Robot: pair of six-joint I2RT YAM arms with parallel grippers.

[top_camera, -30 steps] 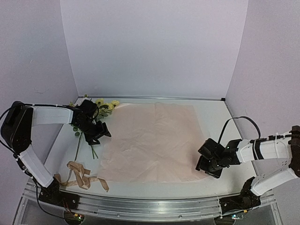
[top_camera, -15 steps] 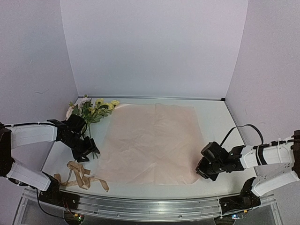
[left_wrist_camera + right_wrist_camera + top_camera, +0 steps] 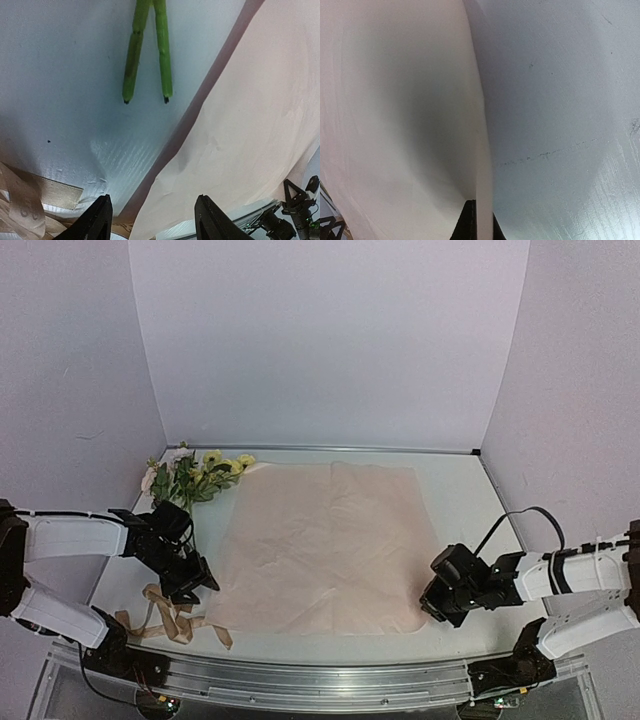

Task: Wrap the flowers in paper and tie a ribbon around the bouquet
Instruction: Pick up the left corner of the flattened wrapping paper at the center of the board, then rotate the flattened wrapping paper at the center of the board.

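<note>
On the white table (image 3: 460, 490), the pink paper (image 3: 320, 540) lies spread out in the middle, largely flat with light creases, its long sides running from the near edge toward the back wall. The flowers (image 3: 195, 475) lie off the paper at the far left, blooms toward the back corner and stems pointing toward the near side; two cut stem ends (image 3: 147, 55) show in the left wrist view, resting on bare table (image 3: 60, 75) just beside the paper's left edge (image 3: 250, 125) and not touching it. The ribbon (image 3: 170, 615) lies in loose loops at the near left, beside the paper's near-left corner; a length of it (image 3: 30, 200) shows at the lower left of the left wrist view. The left gripper (image 3: 190, 580) sits low between the stem ends and the ribbon, at the paper's left edge; its jaws stand apart with nothing gripped, and the paper's edge runs through the gap between the two fingertips (image 3: 97, 220). Contact with the table cannot be determined. The right gripper (image 3: 432, 600) is at the paper's near-right corner, jaws closed on the paper; in the right wrist view the fingertips (image 3: 470, 225) pinch the sheet's edge (image 3: 395, 100), which rises in a soft fold above the table surface (image 3: 570, 100).
</note>
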